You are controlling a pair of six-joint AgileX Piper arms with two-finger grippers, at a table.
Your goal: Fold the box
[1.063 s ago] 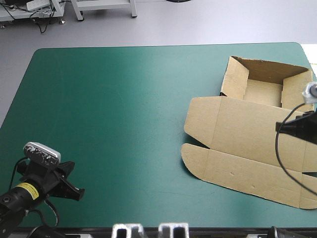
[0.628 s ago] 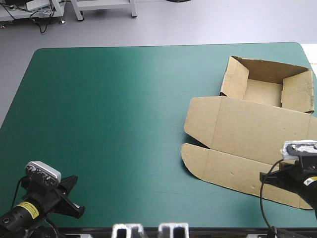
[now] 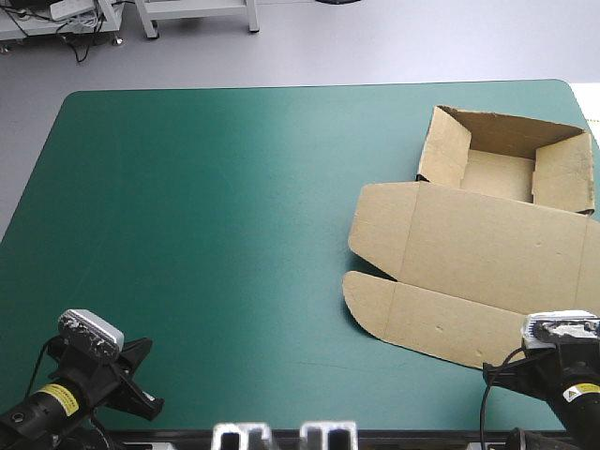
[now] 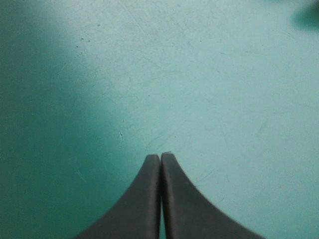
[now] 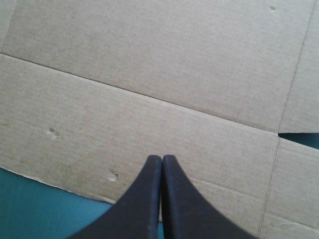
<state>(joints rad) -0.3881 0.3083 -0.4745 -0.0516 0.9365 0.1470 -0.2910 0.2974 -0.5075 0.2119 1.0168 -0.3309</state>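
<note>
roughly halfway: brown box (image 3: 427,314) at the table's (image 3: 187,234) right side, far tray walls (image 3: 445,145) raised, lid (image 3: 487,244) flat, seemingly untucked. left gripper (image 4: 160,157) and right gripper (image 5: 162,158) both clenched, empty.

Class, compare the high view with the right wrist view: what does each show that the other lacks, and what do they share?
Only the high view shows the box with its raised tray walls, and the left gripper. Only the right wrist view shows up close the right gripper shut, tips over the board. Both show the box's flat lid and the teal-green cover.
</note>
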